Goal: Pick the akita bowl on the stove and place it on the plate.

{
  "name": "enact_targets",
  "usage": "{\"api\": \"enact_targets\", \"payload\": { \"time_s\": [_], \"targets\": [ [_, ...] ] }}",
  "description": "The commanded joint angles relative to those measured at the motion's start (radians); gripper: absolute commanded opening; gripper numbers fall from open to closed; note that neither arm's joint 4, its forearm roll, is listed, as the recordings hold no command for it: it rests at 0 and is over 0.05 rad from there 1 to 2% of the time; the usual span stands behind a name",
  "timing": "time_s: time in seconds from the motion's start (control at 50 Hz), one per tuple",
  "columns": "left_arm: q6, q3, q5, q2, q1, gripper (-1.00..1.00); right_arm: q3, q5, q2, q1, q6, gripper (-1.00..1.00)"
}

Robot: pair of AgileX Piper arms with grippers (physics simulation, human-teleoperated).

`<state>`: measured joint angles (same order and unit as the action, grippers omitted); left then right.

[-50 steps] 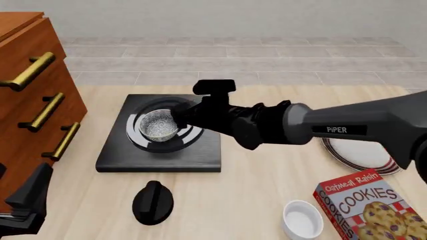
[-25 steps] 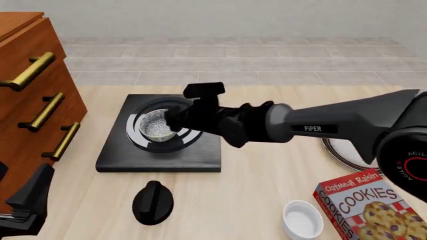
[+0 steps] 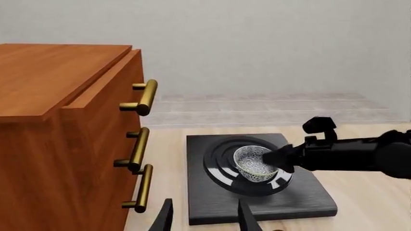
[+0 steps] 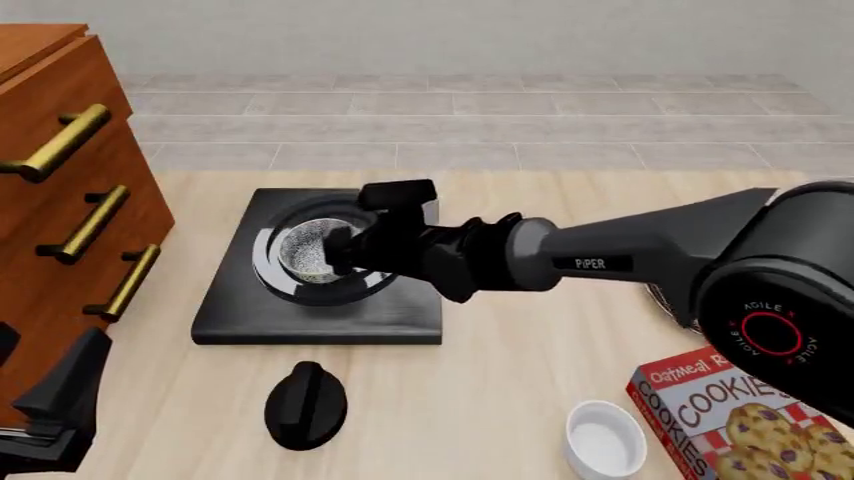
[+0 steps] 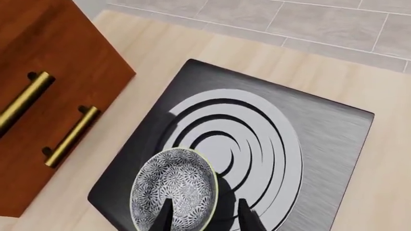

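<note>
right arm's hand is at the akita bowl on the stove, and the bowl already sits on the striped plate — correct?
Not quite. The right hand is at the akita bowl, but the bowl still sits on the stove burner, not on the plate. The front view shows the bowl inside the burner rings, with the plate largely hidden behind the right arm, well off to the right.

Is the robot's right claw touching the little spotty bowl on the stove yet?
Cannot tell. In the right wrist view the right gripper has its jaws straddling the rim of the akita bowl, one inside and one outside, but no view plainly shows contact or a gap.
</note>
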<state>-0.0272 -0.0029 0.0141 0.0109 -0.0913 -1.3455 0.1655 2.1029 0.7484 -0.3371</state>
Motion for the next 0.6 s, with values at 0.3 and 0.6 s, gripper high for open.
{"api": "enact_targets", "payload": {
  "time_s": [0.3, 0.6],
  "targets": [
    [0.006, 0.000, 0.004, -0.001, -0.005, 1.00, -0.009, -0.001, 0.008, 0.017, -0.005, -1.00],
    [0.007, 0.001, -0.002, 0.006, 0.009, 1.00, 0.063, 0.039, -0.092, -0.017, 0.006, -1.00]
  ]
}}
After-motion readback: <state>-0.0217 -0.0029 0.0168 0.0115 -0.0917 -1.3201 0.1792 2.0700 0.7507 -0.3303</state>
